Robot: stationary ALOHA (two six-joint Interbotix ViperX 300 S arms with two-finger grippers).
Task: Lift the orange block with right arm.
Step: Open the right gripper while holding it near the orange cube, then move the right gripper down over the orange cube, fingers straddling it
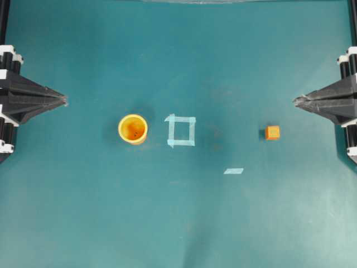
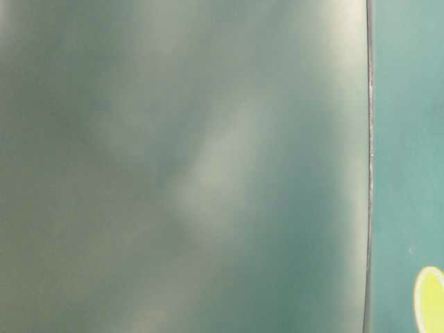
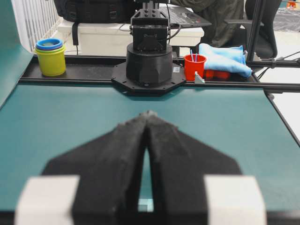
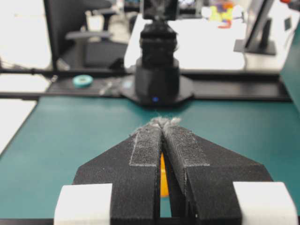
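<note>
Resting flat on the teal table surface (image 1: pixel 178 223), the orange block (image 1: pixel 272 132) sits in the right half of the overhead view, free of any contact and standing on one face. The right gripper (image 1: pixel 295 101) is up and to the right of the block, near it but clearly apart from it, and points toward the table's centre. Its jaws are pressed together into a pointed wedge with nothing between them; the right wrist view confirms the fingertips (image 4: pixel 159 124) meet at a frayed tip, and a sliver of orange shows through the narrow slot lower down between the fingers.

A short strip of light-blue tape (image 1: pixel 234 171) lies on the table below and to the left of the block. Further left, near the middle of the table, a square outline of light-blue tape (image 1: pixel 181 130) is laid flat. Just beside it on the left stands a round yellow-orange cup (image 1: pixel 133 128), upright with its mouth facing up.

The left gripper (image 1: pixel 64 101) is at the far left edge, well apart from the cup, also clenched into a wedge and holding nothing. In the left wrist view its fingertips (image 3: pixel 148 115) touch at the tip.

The table-level view is mostly blurred; only a teal surface and a yellow curved edge at its lower right corner can be made out.
</note>
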